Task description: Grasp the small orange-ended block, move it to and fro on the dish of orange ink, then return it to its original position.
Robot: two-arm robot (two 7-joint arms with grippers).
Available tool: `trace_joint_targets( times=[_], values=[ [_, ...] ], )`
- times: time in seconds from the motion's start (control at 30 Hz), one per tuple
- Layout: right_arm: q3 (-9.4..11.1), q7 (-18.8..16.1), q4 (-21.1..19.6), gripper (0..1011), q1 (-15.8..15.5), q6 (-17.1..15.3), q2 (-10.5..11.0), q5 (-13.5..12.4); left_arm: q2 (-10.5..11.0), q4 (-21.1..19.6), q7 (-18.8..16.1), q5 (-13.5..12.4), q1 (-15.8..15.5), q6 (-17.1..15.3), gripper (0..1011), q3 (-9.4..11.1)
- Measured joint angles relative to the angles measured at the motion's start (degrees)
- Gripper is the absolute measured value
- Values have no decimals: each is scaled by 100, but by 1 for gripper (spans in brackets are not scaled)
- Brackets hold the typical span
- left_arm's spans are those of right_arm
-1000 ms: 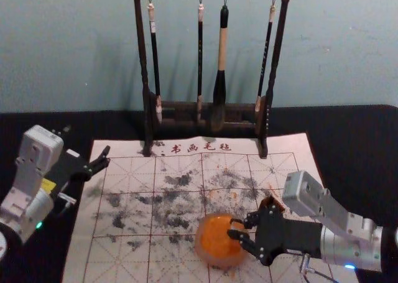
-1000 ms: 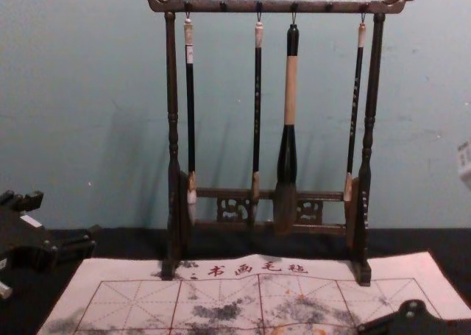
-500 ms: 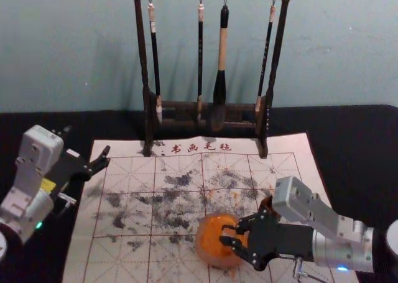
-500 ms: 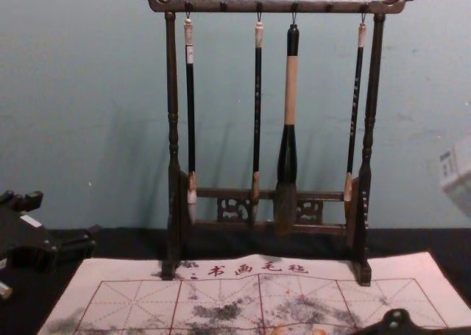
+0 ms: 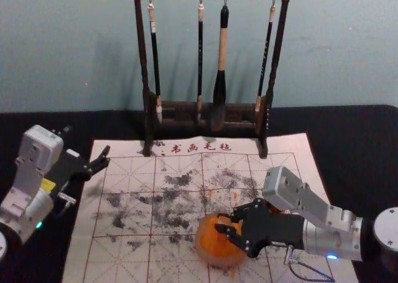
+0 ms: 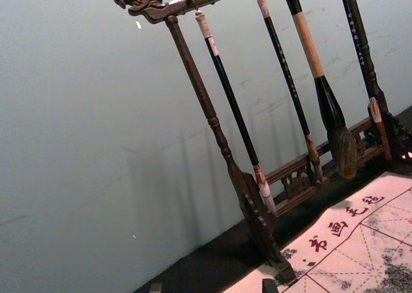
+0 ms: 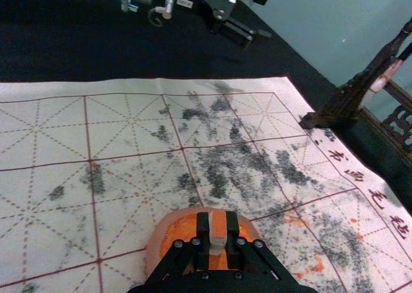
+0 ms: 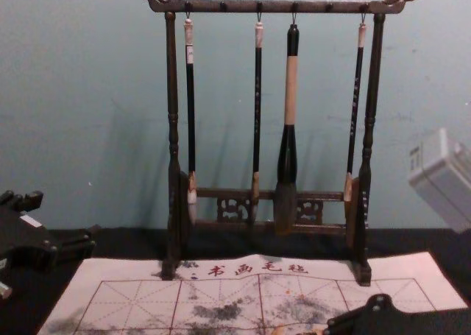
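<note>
Right gripper [image 5: 219,221] over ink dish [image 5: 208,258], reaching in from the right side of the head view; small block [image 7: 217,226] pinched between its fingertips. Gap is narrow, just the block's width, probably so it won't twist when rubbed. Pale part sits toward the palm, orange part farther out, which likely leaves the inked end free to work. Block is above the orange ink; can't tell if it touches. Dish sits on the mat [image 5: 124,267], presumably to catch drips and keep it within easy reach. Step looks like the to-and-fro rubbing; return still to do. Next needs short, level strokes inside the rim; pushing hard could slide the dish. Left gripper [image 8: 68,217] parked at left, spread wide, holding nothing, well apart from the dish, likely to leave the right arm room.
</note>
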State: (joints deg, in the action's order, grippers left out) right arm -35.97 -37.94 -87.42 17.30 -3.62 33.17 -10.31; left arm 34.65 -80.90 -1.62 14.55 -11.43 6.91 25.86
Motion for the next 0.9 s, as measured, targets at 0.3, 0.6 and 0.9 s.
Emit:
trace_joint_targets(
  times=[0.3,0.6,0.9],
  values=[
    [58,80,136,99,78,-11,-70,29,0,0,0,0,0,0,1001,0],
    [151,103,145,99,49,-43,7,25,0,0,0,0,0,0,1001,0],
    [264,33,-170,99,-160,-66,210,-139,0,0,0,0,0,0,1001,0]
  ],
)
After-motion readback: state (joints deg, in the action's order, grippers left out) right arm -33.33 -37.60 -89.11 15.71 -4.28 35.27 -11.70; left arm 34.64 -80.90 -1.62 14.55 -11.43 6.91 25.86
